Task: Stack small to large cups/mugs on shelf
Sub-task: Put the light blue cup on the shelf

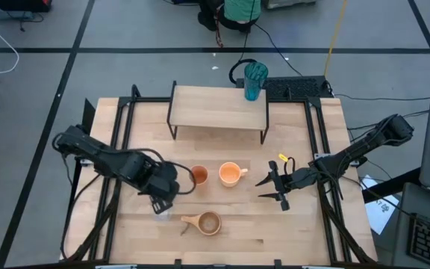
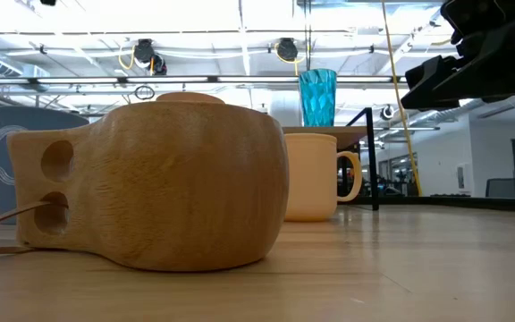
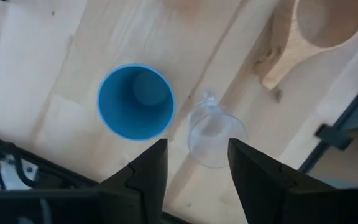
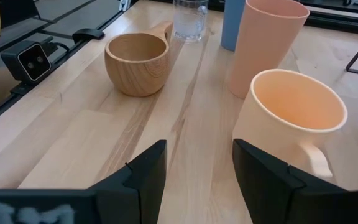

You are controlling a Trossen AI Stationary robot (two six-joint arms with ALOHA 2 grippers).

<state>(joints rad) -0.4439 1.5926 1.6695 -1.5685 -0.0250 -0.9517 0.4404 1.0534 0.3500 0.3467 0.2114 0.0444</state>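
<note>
While only the teal textured tumbler (image 1: 255,81) stands on the shelf (image 1: 215,108), at its right end, the stacking looks barely begun, and the step in hand seems to be a first pick from the five vessels left on the tabletop (image 1: 304,224). Poised over the near-left part of the tabletop, the left gripper (image 3: 196,163) looks straight down on the blue cup (image 3: 135,101) and the clear glass (image 3: 215,135), which stand just beside each other; its jaws are parted and hold nothing, with the glass lying closest to the gap between them. Right of the orange handled mug (image 1: 231,174), the right gripper (image 1: 273,187) hovers with jaws parted and empty, facing the mug across bare wood. Next to the mug stands the orange-brown tumbler (image 1: 198,175), and nearer the front edge sits the tan wooden cup (image 1: 206,223) with its stub handle. Every vessel whose inside shows is empty (the teal tumbler's interior cannot be judged). A sensible next move would be for the left arm to descend squarely over the glass and close gently, since the blue cup crowds it on one side.
</note>
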